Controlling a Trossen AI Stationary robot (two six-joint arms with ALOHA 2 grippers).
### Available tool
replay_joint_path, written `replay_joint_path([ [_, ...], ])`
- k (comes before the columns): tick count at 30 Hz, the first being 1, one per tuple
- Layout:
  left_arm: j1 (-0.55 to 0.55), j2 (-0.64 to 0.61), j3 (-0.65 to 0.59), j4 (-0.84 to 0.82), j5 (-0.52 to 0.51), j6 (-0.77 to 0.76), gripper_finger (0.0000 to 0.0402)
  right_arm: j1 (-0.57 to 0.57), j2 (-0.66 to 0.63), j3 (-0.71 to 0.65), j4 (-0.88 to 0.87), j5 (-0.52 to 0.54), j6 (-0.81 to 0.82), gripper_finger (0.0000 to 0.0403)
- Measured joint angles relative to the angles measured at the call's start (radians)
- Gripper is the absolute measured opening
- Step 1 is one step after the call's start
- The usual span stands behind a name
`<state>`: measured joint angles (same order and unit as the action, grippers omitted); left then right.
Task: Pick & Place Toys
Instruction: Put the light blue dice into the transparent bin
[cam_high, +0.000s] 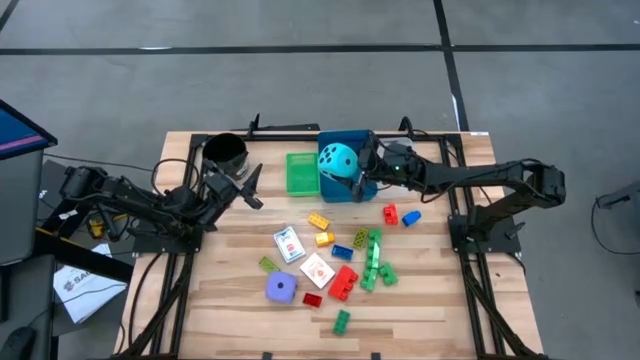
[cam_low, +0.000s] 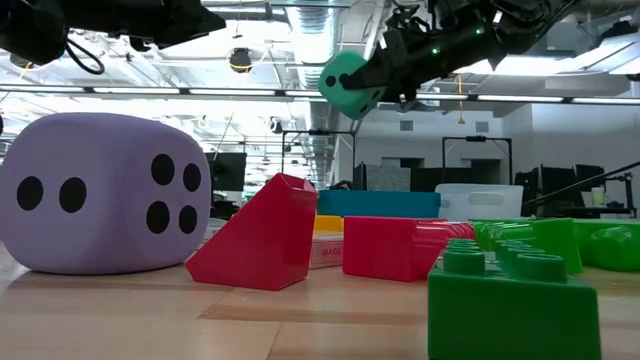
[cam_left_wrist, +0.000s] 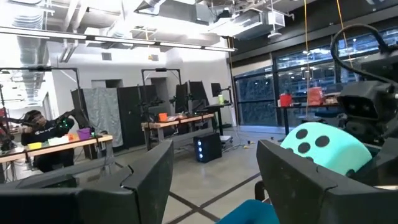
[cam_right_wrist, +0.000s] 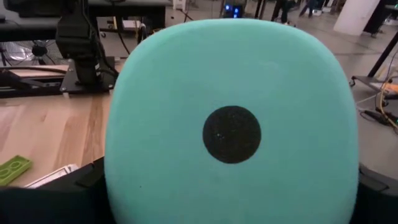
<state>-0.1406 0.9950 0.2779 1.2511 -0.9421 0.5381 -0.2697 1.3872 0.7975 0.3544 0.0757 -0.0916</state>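
— Two fingers of the right gripper (cam_high: 355, 176) are clamping the cyan die (cam_high: 338, 160), spread wide across its flat faces, and are holding it in the air over the blue tray (cam_high: 352, 189).

— Is the die sitting in the tray?

— No, it is hanging above it; the low view is showing it well off the table. I judge it light and spongy, so the faces are giving a little under the fingers. Gripping across two opposite faces near the middle looks safest, since a corner hold could let it squirm out.

— And the left gripper (cam_high: 246, 186)?

— It is waiting with its fingers apart, holding nothing, on the far side of the green tray (cam_high: 301, 172) from the blue tray, near the black cup (cam_high: 225, 152).

— What is left on the table?

— Plenty. The purple die (cam_high: 281, 288) is lying well apart from the blue tray, toward the front edge, and should handle the same way. The bricks (cam_high: 372, 258) and two card packs (cam_high: 289, 244) are lying between it and the tray; the bricks look hard and slick, so I would take those by their straight sides.
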Motion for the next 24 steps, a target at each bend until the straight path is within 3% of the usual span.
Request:
replay_joint_path([
  [13, -0.001, 0.001, 0.0, -0.007, 0.002, -0.003, 0.0223, -0.003, 0.012, -0.001, 0.038, 0.0, -0.021, 0.0363],
  [24, -0.018, 0.001, 0.0, -0.019, 0.061, -0.005, 0.0223, -0.025, 0.115, 0.0, 0.122, 0.0, -0.023, 0.0363],
])
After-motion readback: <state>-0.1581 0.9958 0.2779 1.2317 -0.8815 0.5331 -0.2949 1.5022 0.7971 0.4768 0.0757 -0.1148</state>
